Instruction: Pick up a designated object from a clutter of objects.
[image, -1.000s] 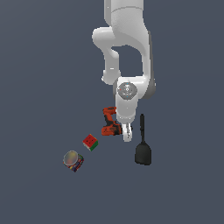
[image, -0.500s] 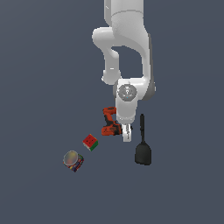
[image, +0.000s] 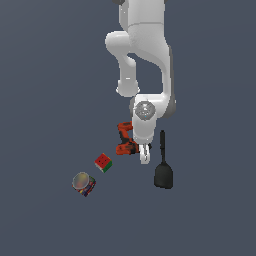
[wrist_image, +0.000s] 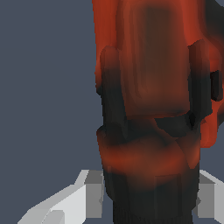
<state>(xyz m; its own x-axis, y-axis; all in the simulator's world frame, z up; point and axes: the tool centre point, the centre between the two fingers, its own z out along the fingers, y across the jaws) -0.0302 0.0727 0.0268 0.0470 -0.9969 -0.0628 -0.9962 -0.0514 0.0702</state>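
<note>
the gripper (image: 144, 156) is down at the drill (image: 126, 140), white fingers (wrist_image: 85, 192) on either side of its black-and-red body in the wrist view; whether they actually clamp it i cannot tell. the drill lies on the grey floor (image: 45, 75), long axis seemingly pointing away from the cube (image: 103, 163). the can (image: 83, 183) label is unreadable. the spatula (image: 163, 165) lies beside the gripper.

The drill (wrist_image: 153, 109) looks like matt orange-red and black plastic, smooth-surfaced.
</note>
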